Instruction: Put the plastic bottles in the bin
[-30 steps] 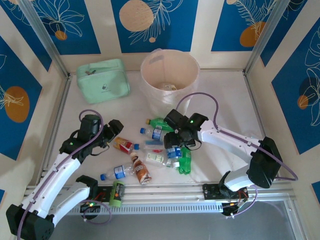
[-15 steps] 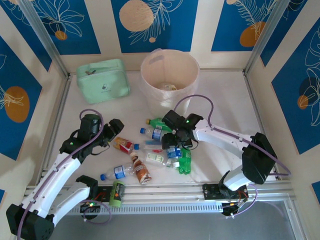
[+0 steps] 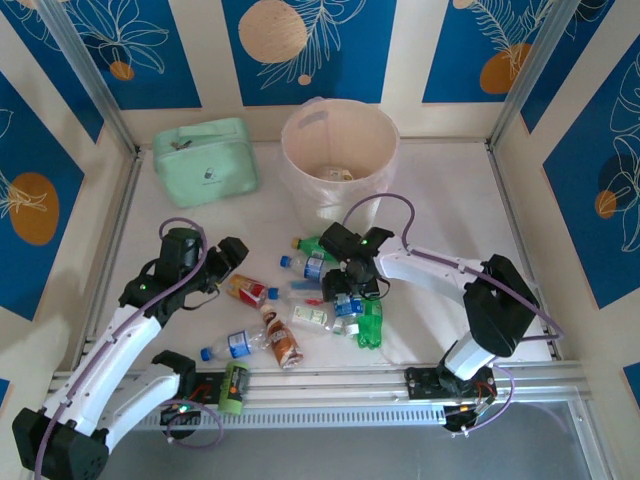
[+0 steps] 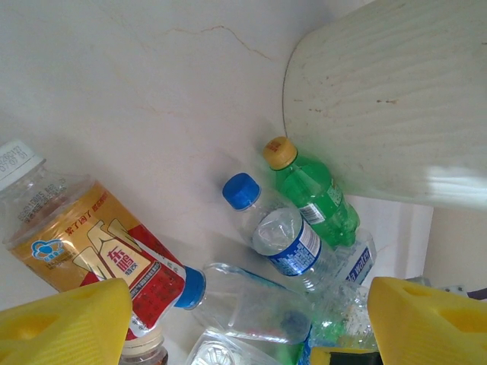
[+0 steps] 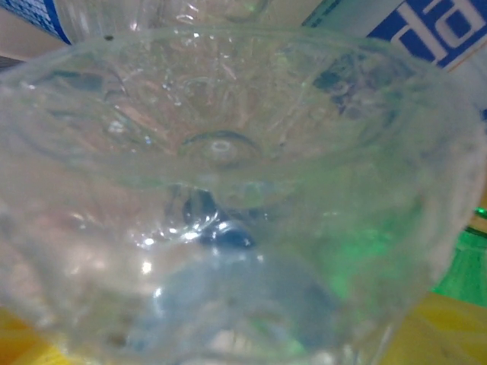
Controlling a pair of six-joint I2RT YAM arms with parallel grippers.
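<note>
Base of clear bottle (image 5: 221, 144) v. close, yellow fingers (image 5: 460, 327) beneath.

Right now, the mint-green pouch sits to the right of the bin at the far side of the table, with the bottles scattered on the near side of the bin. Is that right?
Not quite. The top external view shows the mint-green pouch to the left of the bin, not the right. The rest holds: both are at the far side, and the bottles lie scattered on the bin's near side.

top: overhead, far | left wrist: down, near | right wrist: closest — shared: bottles (image 3: 370, 325)
</note>
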